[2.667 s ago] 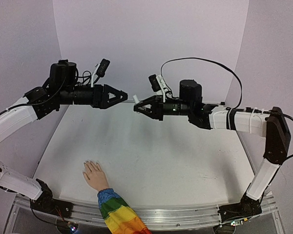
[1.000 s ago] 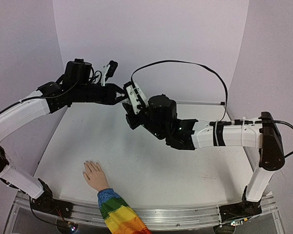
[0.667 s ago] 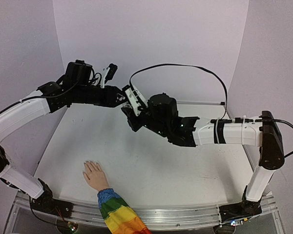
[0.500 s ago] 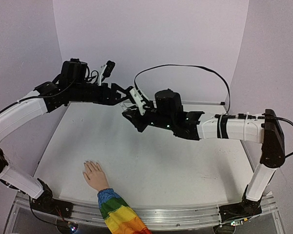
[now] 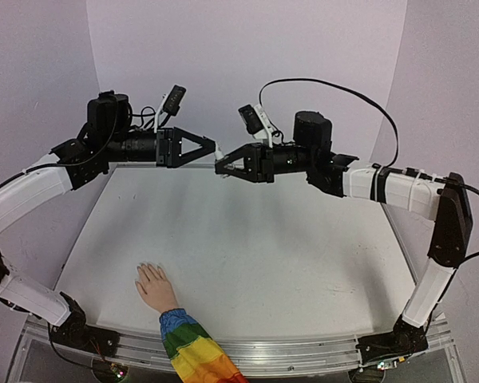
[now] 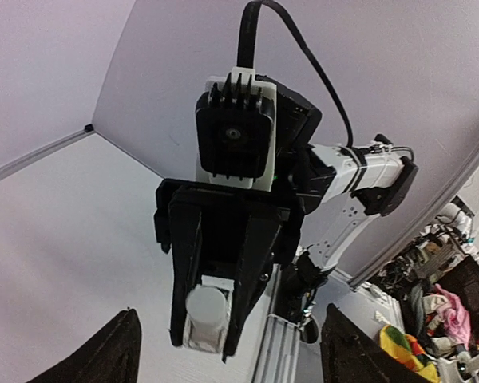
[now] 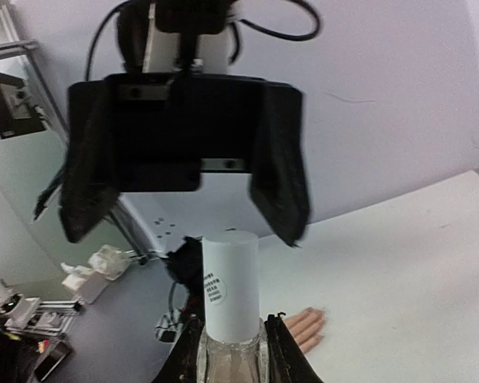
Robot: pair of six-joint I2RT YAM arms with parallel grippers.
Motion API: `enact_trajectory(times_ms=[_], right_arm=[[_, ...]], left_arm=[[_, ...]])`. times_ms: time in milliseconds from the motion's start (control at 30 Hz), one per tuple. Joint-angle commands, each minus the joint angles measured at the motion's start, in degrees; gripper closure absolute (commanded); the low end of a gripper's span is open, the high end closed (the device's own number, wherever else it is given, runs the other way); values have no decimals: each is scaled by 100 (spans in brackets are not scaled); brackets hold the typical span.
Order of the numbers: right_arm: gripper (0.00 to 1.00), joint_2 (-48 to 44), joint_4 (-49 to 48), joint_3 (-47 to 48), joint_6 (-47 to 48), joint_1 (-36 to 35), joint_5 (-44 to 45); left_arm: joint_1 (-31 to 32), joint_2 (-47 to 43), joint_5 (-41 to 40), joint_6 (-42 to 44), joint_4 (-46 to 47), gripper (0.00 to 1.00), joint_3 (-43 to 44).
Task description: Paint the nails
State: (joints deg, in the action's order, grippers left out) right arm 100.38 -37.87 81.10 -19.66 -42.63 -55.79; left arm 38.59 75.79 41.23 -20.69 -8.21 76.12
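The small skin-coloured mannequin hand (image 5: 153,286) lies palm down near the table's front left, its rainbow sleeve (image 5: 193,353) trailing over the edge. The nails (image 5: 148,266) are tiny pale tips on its fingers. High above the back of the table, my right gripper (image 5: 221,167) is shut on a clear bottle (image 7: 230,355) with a white cap (image 7: 230,279). The cap points at my left gripper (image 5: 210,148), which stands open just in front of it without touching. The left wrist view looks straight at the cap (image 6: 206,307) between the right fingers.
The white table (image 5: 303,255) is walled by pale purple panels at the back and sides. A metal rail (image 5: 303,351) runs along the front edge by the arm bases. A black cable (image 5: 335,84) arcs above the right arm.
My left gripper, shut at the cap a second ago, has opened and drawn back to the left. The right arm has swung up and levelled out, still holding the bottle.
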Motion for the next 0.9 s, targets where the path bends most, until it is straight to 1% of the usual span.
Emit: enact_trajectory(times_ms=[0,167,333,400,500,567,600,633,667,733,767,800,833,867], right_arm=[[100,207,-1295,313,-997,-70,-1187],[100,358,-1641,297,-1302,-71,-1267],[100,319,-1724,221,-1245,-70,-1057],[100,289,-1724,154,-1151,-70,-902],[100,226,-1724,24,-998,-70,-648],[100,175,-1712,-42,-878,-70,-461],[100,140,-1696,-84,-789,-70,-305],[100,90,-1637,-123,-665,-71,-147],[100,29,-1464,-158,-443,-70,115],[100,-141,-698,-213,146,-98,1020],[100,-235,-272,-211,467,-152,1791],[100,-323,-5,-195,808,-290,2835],[100,-431,420,-221,1194,-523,4169],[100,-502,493,-278,1592,-841,5715]], left_arm=[[38,157,745,-264,793,28,87],[89,227,752,-328,1007,44,118],[187,392,858,-331,1023,62,177],[208,431,822,-314,1023,71,171],[210,416,619,-265,1023,79,122],[210,391,427,-237,1015,87,66],[213,371,300,-234,996,94,40],[211,367,140,-242,963,98,19],[214,362,-28,-243,917,100,5],[211,358,-352,-234,857,100,0],[210,364,-515,-242,685,100,12],[215,385,-688,-262,586,100,28],[211,395,-851,-280,486,100,51],[211,419,-1005,-309,380,100,79]])
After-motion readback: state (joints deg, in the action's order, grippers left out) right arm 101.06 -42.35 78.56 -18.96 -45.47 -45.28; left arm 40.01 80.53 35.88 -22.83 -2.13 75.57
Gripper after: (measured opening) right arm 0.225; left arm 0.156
